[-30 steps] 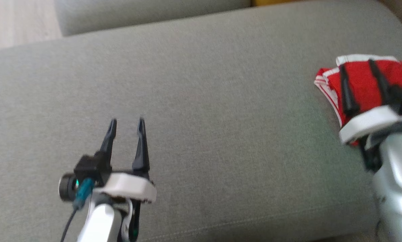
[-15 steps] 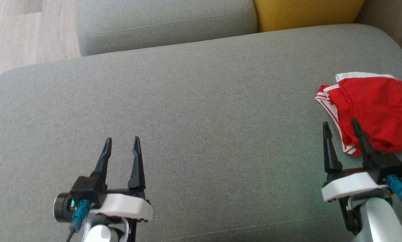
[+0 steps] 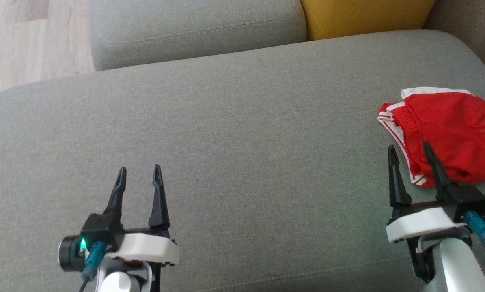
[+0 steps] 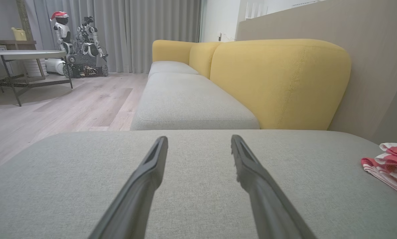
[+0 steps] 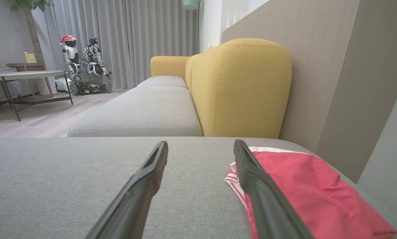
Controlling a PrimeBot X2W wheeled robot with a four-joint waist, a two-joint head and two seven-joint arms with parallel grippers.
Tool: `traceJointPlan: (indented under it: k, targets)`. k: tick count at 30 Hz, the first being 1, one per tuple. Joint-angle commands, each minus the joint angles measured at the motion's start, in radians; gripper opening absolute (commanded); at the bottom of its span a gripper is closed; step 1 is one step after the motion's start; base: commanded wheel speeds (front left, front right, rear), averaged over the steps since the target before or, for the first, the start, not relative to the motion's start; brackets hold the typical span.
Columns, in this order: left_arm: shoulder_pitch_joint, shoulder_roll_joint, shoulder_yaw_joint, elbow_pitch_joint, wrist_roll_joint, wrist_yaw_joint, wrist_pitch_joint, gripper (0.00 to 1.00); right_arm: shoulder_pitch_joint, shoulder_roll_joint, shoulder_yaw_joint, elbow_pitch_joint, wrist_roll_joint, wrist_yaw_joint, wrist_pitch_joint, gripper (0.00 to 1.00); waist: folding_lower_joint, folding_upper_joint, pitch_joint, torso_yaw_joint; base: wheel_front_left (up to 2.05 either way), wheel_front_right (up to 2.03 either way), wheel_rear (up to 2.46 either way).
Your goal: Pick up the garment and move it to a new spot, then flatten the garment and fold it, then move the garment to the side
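Folded red garment (image 3: 445, 134) at the grey cushion's (image 3: 242, 142) right edge, right gripper (image 3: 408, 148) just beside it — fingers spread, empty, left gripper (image 3: 139, 169) well apart — likewise parted, holding nothing

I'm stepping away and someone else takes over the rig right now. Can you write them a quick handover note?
Left gripper: open, empty, over the bare grey cushion.
Right gripper: open, empty, at the near edge of the red garment.
Garment: a compact folded bundle at the cushion's right end.
Done: it looks folded and set to the side.
Left: probably nothing; check that the fold is tidy.
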Motion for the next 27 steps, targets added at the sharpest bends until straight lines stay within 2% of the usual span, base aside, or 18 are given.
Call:
traceJointPlan:
  k: [1,16,27]
  targets:
    - [-0.021,0.001,0.04,-0.031,0.013,0.005,-0.005,1.0,-0.022,0.001,0.022,-0.037,-0.004,-0.001,-0.011,1.0,0.0001,0.0,-0.001,0.0,0.0,0.0,0.0]
    - [-0.002,0.001,0.07,-0.014,-0.049,-0.068,-0.005,1.0,-0.023,0.002,0.056,-0.047,0.009,-0.001,-0.011,1.0,0.0001,0.0,-0.001,0.009,0.0,0.0,0.0]
    - [0.006,0.001,0.079,0.008,-0.079,-0.082,-0.005,1.0,-0.028,0.002,0.067,-0.05,0.009,-0.001,-0.011,1.0,0.0001,0.0,-0.001,0.024,0.0,0.0,0.0]
